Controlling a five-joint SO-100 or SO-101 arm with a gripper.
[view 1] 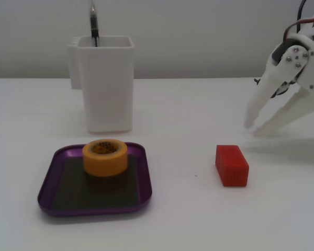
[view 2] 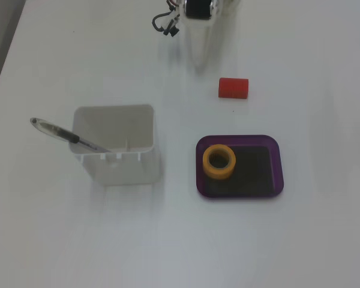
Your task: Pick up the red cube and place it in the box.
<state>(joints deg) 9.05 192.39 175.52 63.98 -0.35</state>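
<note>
Nothing done yet: cube (view 1: 232, 165) sits on table well apart from box (view 1: 49, 180), gripper (view 1: 253, 127) shut and empty near it; grasp, carry, drop all remain.

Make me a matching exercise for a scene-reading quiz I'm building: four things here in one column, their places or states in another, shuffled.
Things:
1. red cube
2. yellow tape roll
3. pen
4. gripper

Places or states:
A. stands in the white container
B. sits inside the purple box
C. lies on the bare table
D. shut, above the table, holding nothing

Pairs: 1-C, 2-B, 3-A, 4-D
</note>
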